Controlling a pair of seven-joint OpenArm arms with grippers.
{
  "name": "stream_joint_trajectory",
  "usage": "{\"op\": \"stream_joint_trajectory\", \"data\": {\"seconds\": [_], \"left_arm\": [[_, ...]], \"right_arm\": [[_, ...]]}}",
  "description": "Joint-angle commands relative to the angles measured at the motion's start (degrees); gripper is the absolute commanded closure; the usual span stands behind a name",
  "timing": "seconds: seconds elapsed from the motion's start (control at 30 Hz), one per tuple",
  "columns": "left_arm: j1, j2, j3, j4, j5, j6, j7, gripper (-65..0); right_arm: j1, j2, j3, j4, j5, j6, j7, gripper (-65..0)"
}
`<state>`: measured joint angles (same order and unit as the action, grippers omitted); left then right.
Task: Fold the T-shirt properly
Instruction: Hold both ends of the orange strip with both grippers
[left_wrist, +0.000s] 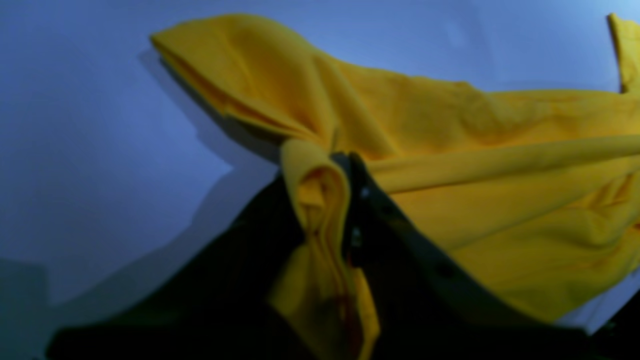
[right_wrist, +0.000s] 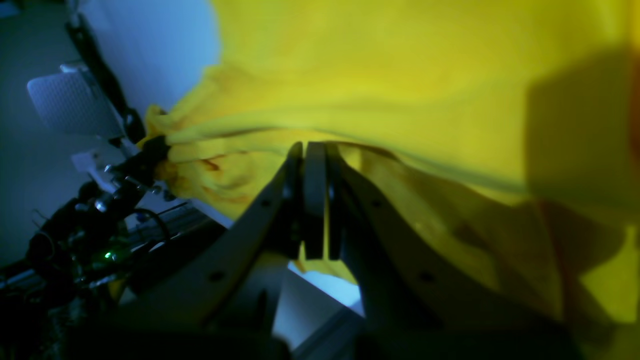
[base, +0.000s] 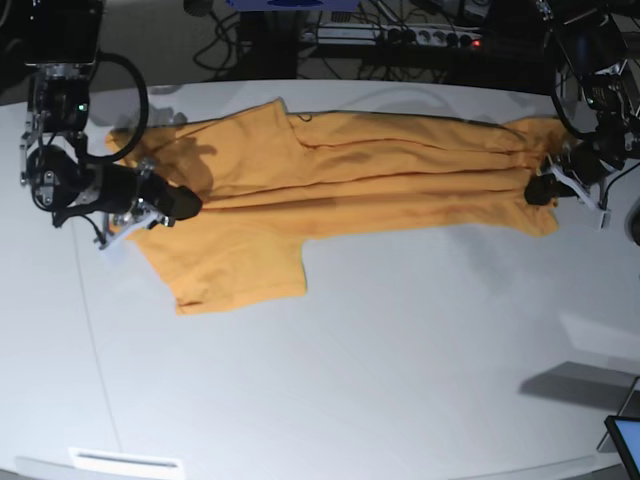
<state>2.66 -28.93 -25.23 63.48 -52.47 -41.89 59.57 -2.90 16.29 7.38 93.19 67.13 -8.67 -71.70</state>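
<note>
Stretching across the far half of the tabletop (base: 400, 350), the T-shirt (base: 350, 175) lay lengthwise between the two arms, pulled taut enough that long ridges ran from one end to the other. One sleeve (base: 240, 270) spread flat toward the near side. The cloth looked thin, light and limp: it bunched into soft rolls wherever it was gripped and sagged where nothing held it. I judged it would slip and fold over itself readily, so an even pull from both ends mattered more than force. The best places to take it seemed to be the doubled edges at hem and shoulder, where the layers stack and a grip catches all of them at once.

The left pincer (left_wrist: 345, 200) was clamped on a gathered fold of the fabric at the end on the base view's right, a loop of yellow cloth squeezed between its dark fingers (left_wrist: 357, 220). The right pincer (right_wrist: 315, 200) at the opposite end had its jaws pressed together, with cloth draped close around them. From the overhead view it sat at the shirt's edge and the fabric drew toward it, so I took it to be gripping the shirt, though the wrist view did not show the pinched layer plainly.

No containers stood anywhere on the surface. Cables and a power strip (base: 440, 38) lay beyond the far edge.
</note>
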Motion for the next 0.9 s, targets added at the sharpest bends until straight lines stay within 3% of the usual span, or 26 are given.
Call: {"op": "stream_joint_trajectory", "data": {"seconds": [0.0, 0.17, 0.47, 0.87], "left_arm": [[0.1, -0.8, 0.0, -0.1, 6.4, 1.9, 2.8, 0.0], [-1.3, -0.5, 0.0, -0.1, 8.9, 1.9, 2.8, 0.0], [-1.5, -0.5, 0.0, 0.2, 8.9, 1.9, 2.8, 0.0], [-3.5, -0.8, 0.3, 0.2, 8.9, 1.9, 2.9, 0.0]], "right_arm": [[0.6, 1.2, 0.2, 0.9, 1.0, -0.3, 0.0, -0.3], [0.5, 2.7, 0.1, 1.2, 1.0, -0.3, 0.0, -0.3], [0.8, 2.4, -2.9, 0.7, -5.4, -0.3, 0.4, -0.3], [0.7, 1.2, -4.2, -3.5, -5.6, -0.3, 0.6, -0.3]]}}
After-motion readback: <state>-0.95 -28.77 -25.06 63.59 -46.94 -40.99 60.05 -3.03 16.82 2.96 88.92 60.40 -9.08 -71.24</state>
